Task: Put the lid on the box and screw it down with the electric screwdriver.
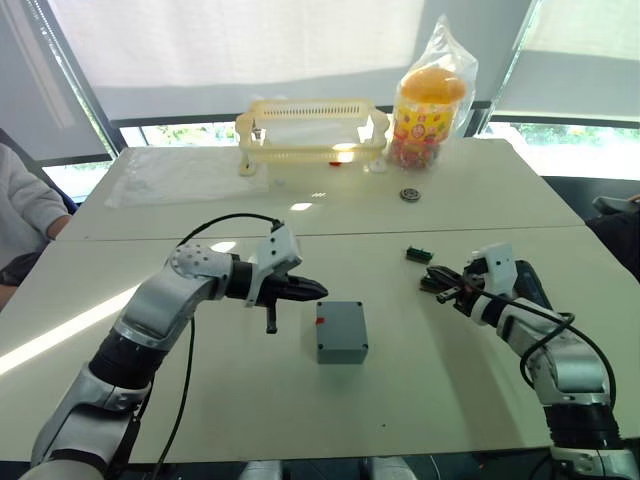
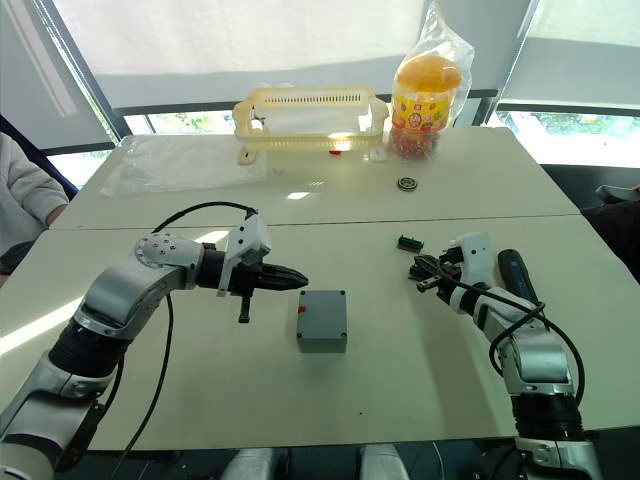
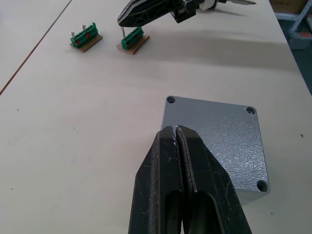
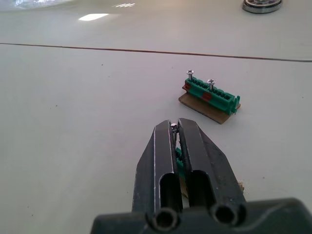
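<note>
Left pincer (image 3: 176, 134) clenched, holding nothing, tips hovering by the far left corner of the lid (image 3: 219, 129). Lid sits on the box (image 1: 341, 332), mid counter (image 1: 200, 400), corner holes visible. Right pincer (image 4: 175, 127) clenched on a small screw (image 4: 173, 126) above a green block (image 4: 180, 155); second block (image 4: 212, 92) just beyond. Screwdriver (image 2: 516, 273) lies on the counter behind the right arm. Yellow basket (image 1: 312, 130) and snack jar (image 1: 428, 118) far back.

The white table (image 1: 200, 420) carries the box (image 1: 341, 332), green connector blocks (image 1: 418, 254), yellow basket (image 1: 312, 130).
</note>
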{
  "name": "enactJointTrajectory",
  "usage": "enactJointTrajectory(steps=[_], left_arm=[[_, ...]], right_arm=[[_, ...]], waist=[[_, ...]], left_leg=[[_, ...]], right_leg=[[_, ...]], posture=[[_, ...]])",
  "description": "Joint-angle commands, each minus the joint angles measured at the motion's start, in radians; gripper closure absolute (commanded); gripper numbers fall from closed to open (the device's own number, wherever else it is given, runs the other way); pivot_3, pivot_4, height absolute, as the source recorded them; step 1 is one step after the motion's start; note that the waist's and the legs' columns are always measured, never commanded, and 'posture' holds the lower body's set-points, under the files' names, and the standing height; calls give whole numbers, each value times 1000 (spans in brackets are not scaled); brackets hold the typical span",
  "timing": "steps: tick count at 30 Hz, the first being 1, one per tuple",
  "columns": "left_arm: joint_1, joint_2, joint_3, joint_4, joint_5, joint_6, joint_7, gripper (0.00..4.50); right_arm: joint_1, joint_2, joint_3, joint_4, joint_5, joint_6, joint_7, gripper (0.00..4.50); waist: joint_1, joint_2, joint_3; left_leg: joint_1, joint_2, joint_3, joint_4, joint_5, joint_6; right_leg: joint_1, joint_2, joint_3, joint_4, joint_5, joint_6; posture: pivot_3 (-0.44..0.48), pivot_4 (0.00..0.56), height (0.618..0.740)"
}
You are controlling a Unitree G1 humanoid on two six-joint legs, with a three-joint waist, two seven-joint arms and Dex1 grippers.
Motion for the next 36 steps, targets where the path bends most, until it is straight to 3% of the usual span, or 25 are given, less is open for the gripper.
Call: enactJointTrajectory(steps=[1,7,13,23,36], left_arm=[[-4,1,11,-6,2,-24,-8,4500],[20,56,10,-12,19,-39,-40,4500],[75,105,6,-31,49,-76,-58,4500],[112,111,16,-59,63,-63,-23,4500],[121,107,18,-74,55,-48,-7,4500]], right_arm=[[-19,-23,-39,-91,20,5,-7,4404],[-14,-78,-48,-342,175,156,58,4404],[28,-107,27,-514,273,277,82,4404],[37,-86,200,-470,181,179,121,4404],[26,-81,230,-392,110,108,164,4404]], waist=[[0,0,0],[-3,0,0],[3,0,0],[1,0,0],[2,0,0]], left_leg=[[0,0,0,0,0,0],[0,0,0,0,0,0],[0,1,-1,0,0,0],[-1,0,-1,1,0,0],[-1,0,-1,1,0,0]], right_leg=[[0,0,0,0,0,0],[0,0,0,0,0,0],[0,1,0,0,0,0],[0,0,0,-1,0,0],[0,0,0,-1,0,0]], posture=[[0,150,740],[0,150,740],[0,150,740],[0,150,740],[0,150,740]])
